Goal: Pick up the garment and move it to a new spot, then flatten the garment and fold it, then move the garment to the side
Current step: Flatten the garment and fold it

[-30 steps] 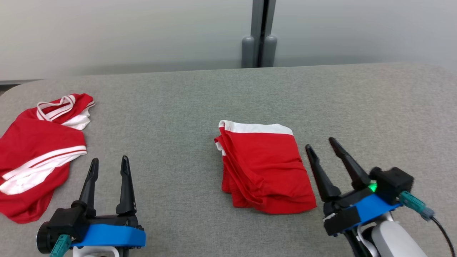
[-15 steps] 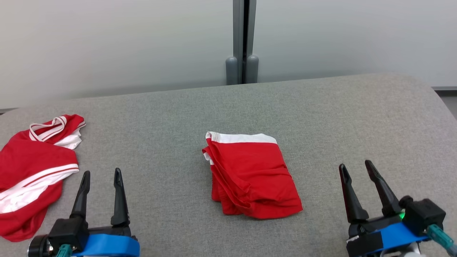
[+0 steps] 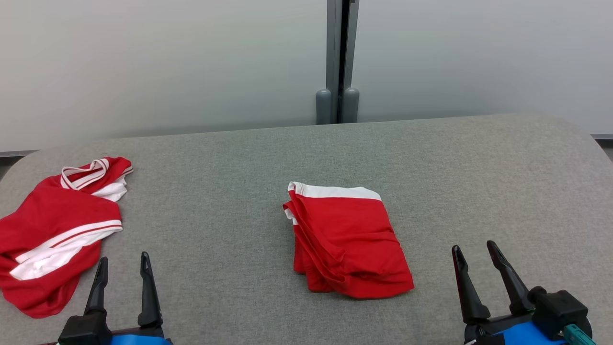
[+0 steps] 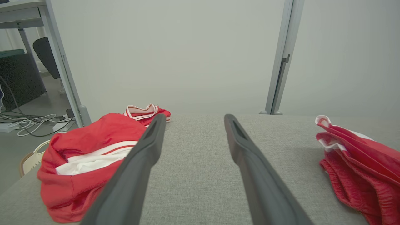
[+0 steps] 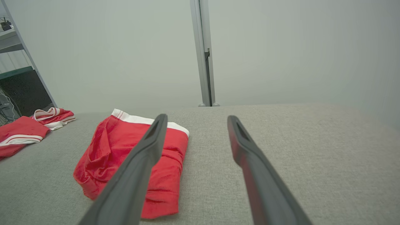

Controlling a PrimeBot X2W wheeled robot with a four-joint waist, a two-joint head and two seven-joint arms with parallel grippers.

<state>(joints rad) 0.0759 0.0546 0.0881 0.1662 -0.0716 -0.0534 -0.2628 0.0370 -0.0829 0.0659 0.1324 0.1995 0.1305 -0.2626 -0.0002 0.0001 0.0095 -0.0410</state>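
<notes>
A folded red garment (image 3: 349,244) with a white band at its far edge lies flat at the middle of the grey table (image 3: 431,167); it also lies at the right of the left wrist view (image 4: 359,168) and left of centre in the right wrist view (image 5: 106,150). A second red garment (image 3: 57,230) with white stripes lies crumpled at the table's left end (image 4: 84,147) (image 5: 18,131). My left gripper (image 3: 123,258) (image 4: 194,117) is open beside the crumpled one. My right gripper (image 3: 473,247) (image 5: 197,117) is open, well right of the folded one, touching nothing.
A pale wall with a grey upright post (image 3: 337,62) stands behind the table's far edge. The table's corners are rounded. Off its left end are a metal frame leg (image 4: 62,72), cables on the floor (image 4: 28,125) and a dark cabinet (image 4: 18,78).
My right gripper has drawn back from the folded garment's right edge toward me and to the right. The head camera has shifted. Both garments lie as before.
</notes>
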